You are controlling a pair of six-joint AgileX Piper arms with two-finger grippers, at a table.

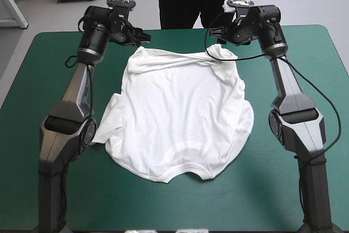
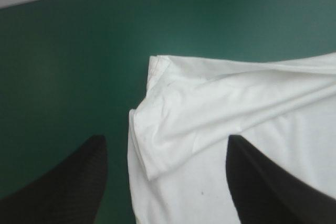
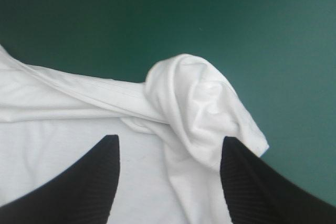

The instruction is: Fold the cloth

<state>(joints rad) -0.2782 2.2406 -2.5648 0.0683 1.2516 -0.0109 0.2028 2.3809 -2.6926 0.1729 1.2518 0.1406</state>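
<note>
Over the far shirt (image 1: 180, 118) corners, left pincer (image 2: 167, 140) and right pincer (image 3: 170, 139) are hanging open, empty; grabbing the bunched right corner, you are risking a skewed fold.

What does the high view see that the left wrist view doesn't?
Only the high view shows the whole T-shirt spread out, and the right tool at its far right corner. Only the left wrist view shows, up close, the doubled-over far left corner lying between the left tool's open black fingers. Both show the white shirt on the teal-green cover.
</note>
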